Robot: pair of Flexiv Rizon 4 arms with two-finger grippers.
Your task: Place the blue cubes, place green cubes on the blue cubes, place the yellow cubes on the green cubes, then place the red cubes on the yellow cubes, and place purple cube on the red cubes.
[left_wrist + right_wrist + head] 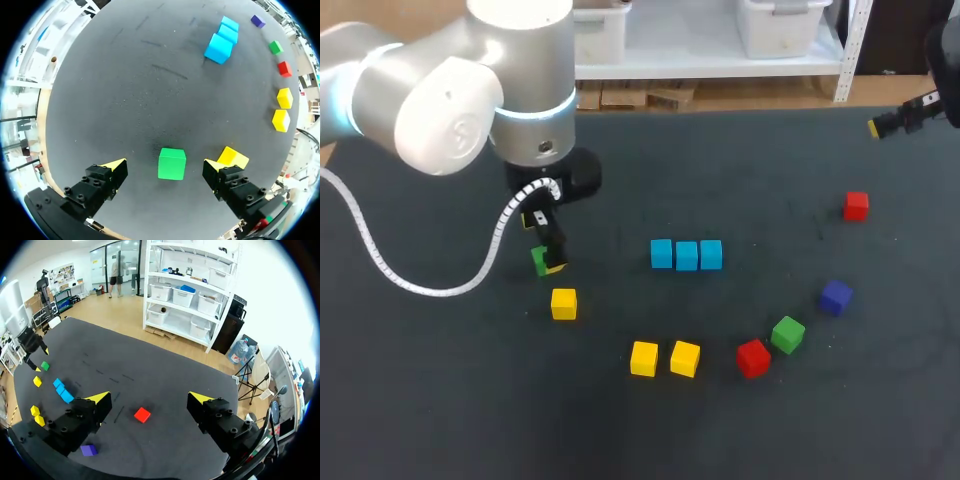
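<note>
Three light-blue cubes (686, 255) (218, 48) stand in a touching row at mid-table. My left gripper (548, 250) (165, 167) hangs low over the table's left part, open, with a green cube (539, 261) (171, 163) on the cloth between its fingers, untouched. One yellow cube (563, 303) (232, 157) lies just beside a fingertip. My right gripper (885, 125) (150, 400) is open and empty, high at the far right, above a red cube (856, 205) (142, 414).
Two yellow cubes (664, 358) sit side by side near the front. To their right lie a red cube (752, 357), a second green cube (787, 333) and a purple cube (836, 296) (88, 450). Dark cloth covers the table (440, 400).
</note>
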